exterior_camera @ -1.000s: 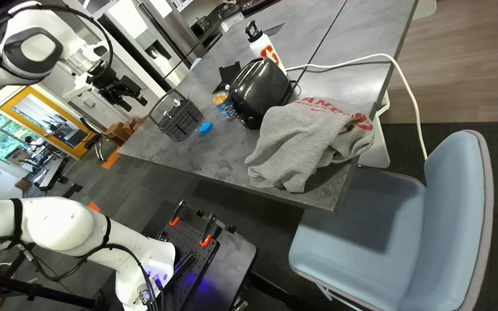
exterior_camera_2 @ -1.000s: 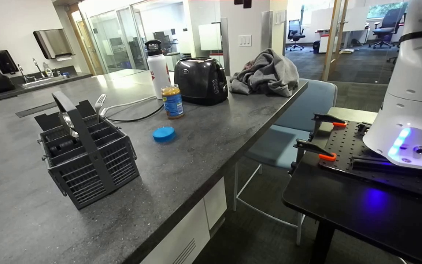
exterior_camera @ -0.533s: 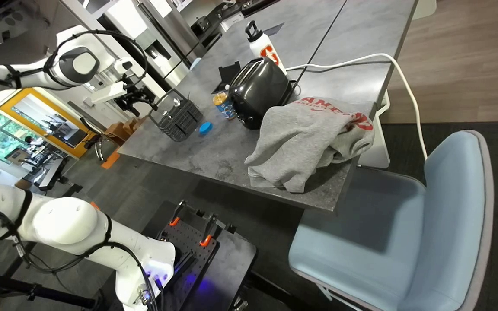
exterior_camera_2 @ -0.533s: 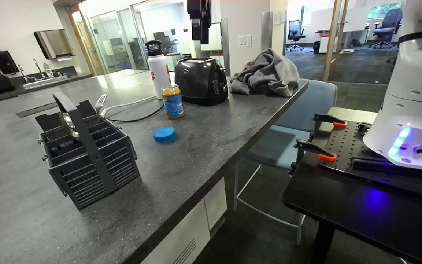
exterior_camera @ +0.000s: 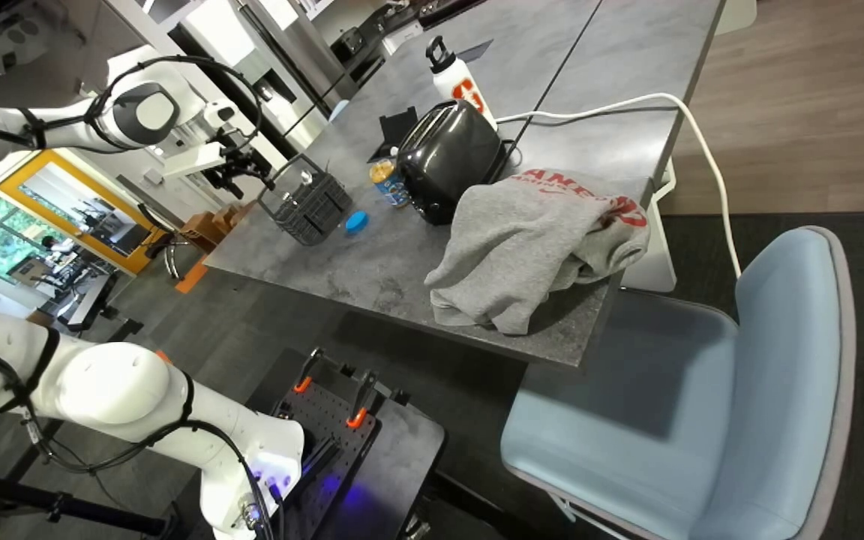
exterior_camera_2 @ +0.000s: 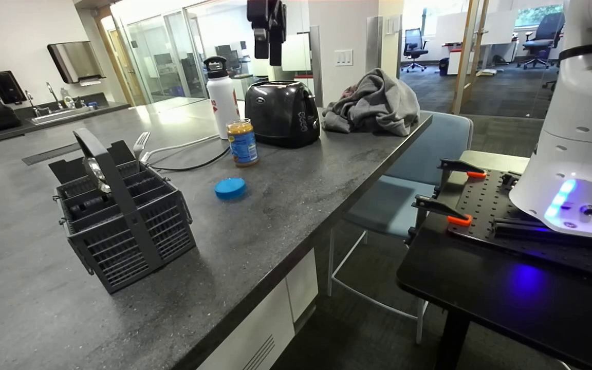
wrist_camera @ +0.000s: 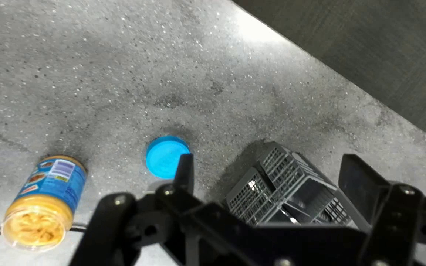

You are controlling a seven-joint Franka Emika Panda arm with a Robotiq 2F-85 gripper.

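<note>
Gray counter (exterior_camera_2: 285, 216) = biggest item, under everything below. White arm (exterior_camera: 113, 382) reaches over it. Blue chair (exterior_camera: 649, 390) at the near corner. Gray sweatshirt (exterior_camera: 529, 240) crumpled on that same corner. Blk toaster (exterior_camera_2: 281, 115) just beside it, slots up.

Utensil basket (exterior_camera_2: 126, 231), dk gray: on the counter near the edge, well apart from toaster. Stands upright, open top up, no lean. Handle loop (exterior_camera_2: 113, 177) arches over the top; latticed face w/ the handle strut is turned approx. toward the counter edge, a bit skewed to it. Can't tell which horiz. side is longer, so no call on long axis there.

White bottle (exterior_camera_2: 222, 105) upright, next to toaster. Gripper (wrist_camera: 267, 173) hangs above the counter, jaws wide apart, nothing clamped, clear of basket; in wrist view the basket shows btwn the jaws. PB jar (exterior_camera_2: 243, 146) upright, long axis vert., uncapped, mouth up, in front of toaster. Blue lid (exterior_camera_2: 230, 188) flat on counter, btwn jar & basket. Fork (exterior_camera_2: 141, 146) pokes up at basket's rear rim, tines up.
</note>
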